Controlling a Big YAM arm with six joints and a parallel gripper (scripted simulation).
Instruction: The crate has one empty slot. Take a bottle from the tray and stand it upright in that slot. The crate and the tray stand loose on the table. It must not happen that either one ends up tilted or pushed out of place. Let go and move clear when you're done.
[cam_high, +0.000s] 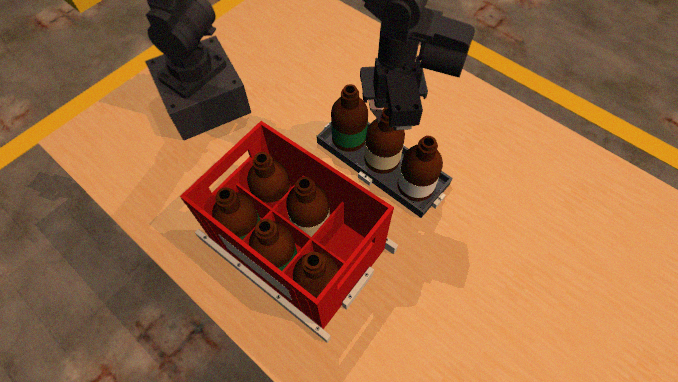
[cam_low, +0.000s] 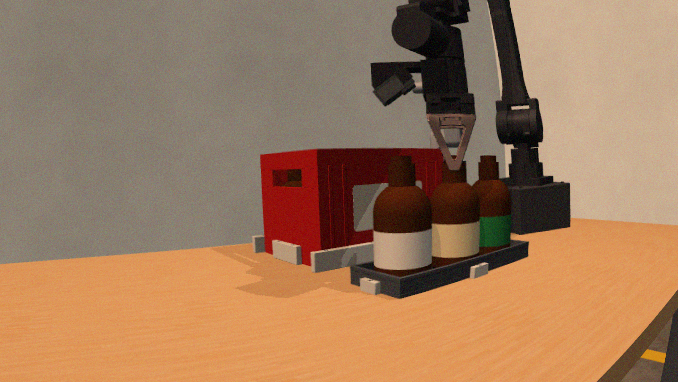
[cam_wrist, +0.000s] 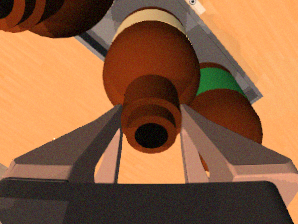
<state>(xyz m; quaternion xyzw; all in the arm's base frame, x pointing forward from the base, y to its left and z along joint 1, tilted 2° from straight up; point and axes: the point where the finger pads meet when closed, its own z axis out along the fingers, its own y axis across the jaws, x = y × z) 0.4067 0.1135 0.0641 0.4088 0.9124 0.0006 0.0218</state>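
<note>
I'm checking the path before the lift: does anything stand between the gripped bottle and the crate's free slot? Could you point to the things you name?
Yes, the red crate's (cam_high: 320, 164) (cam_low: 292, 215) near long wall. It rises between the cream-labelled bottle (cam_high: 385, 140) (cam_low: 454, 205) (cam_wrist: 150, 55) in the gripper (cam_low: 454, 167) (cam_wrist: 151, 113) and the slot (cam_high: 345, 240), so the bottle probably has to go up and over.
</note>
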